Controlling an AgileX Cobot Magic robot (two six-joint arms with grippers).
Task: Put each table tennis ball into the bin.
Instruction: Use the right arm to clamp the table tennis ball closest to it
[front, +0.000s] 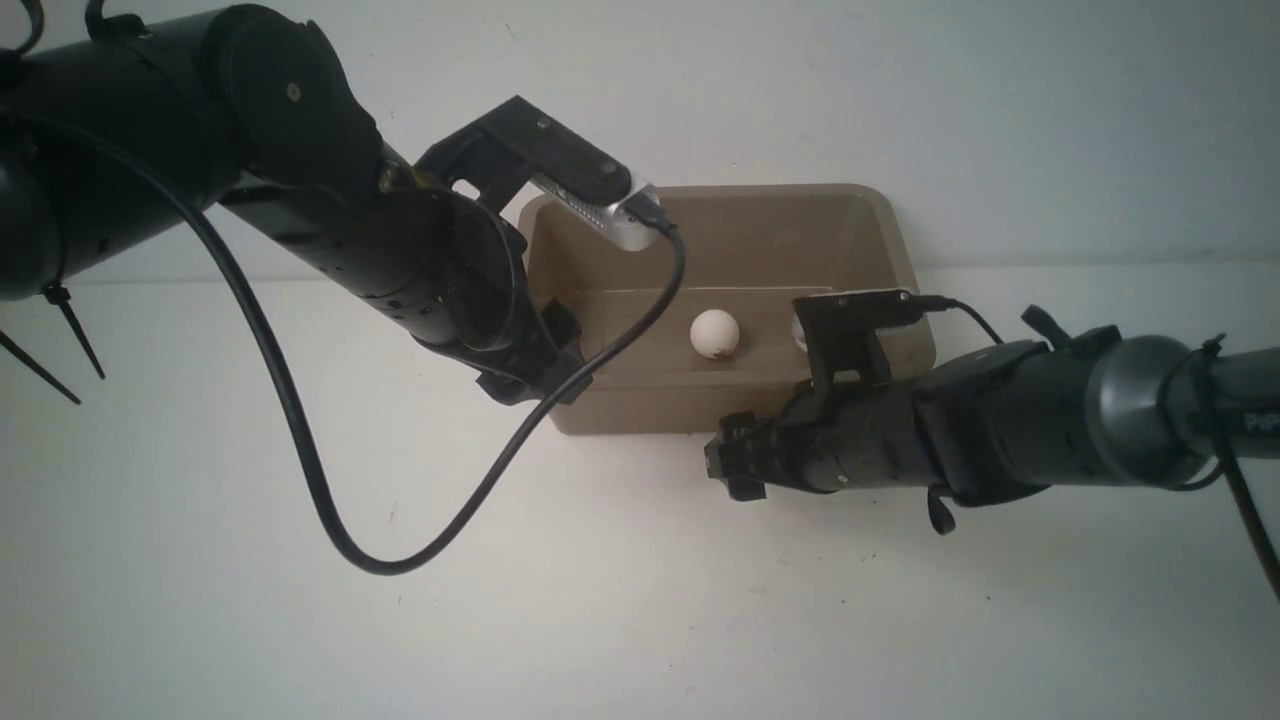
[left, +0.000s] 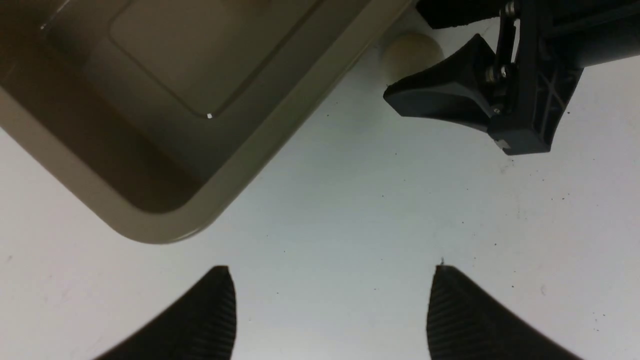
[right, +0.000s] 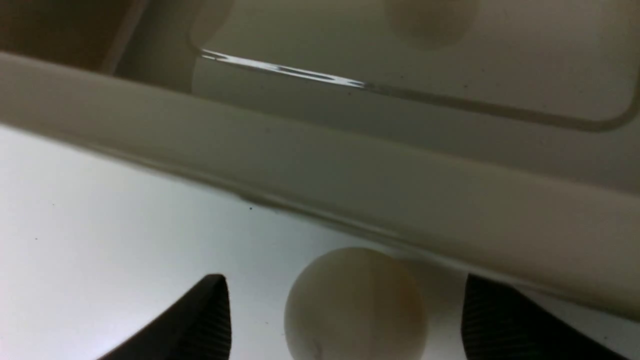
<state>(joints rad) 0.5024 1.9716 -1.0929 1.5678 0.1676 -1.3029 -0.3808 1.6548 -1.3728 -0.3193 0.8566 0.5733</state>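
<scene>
The taupe bin (front: 880, 215) stands at the middle back of the table. One white table tennis ball (front: 714, 333) lies inside it, and a second (front: 799, 335) peeks out behind the right wrist camera. Another table tennis ball (right: 355, 305) rests on the table against the bin's outer wall (right: 350, 180). My right gripper (right: 345, 278) is open around this ball, with a gap on each side. In the front view the right arm hides it. My left gripper (left: 332, 280) is open and empty over bare table, beside the bin's near corner (left: 165, 225).
From the left wrist camera, the right gripper's black finger (left: 445, 95) and the ball on the table (left: 411, 52) are visible beside the bin's long wall. A black cable (front: 300, 450) loops from the left arm down over the white table (front: 600, 620).
</scene>
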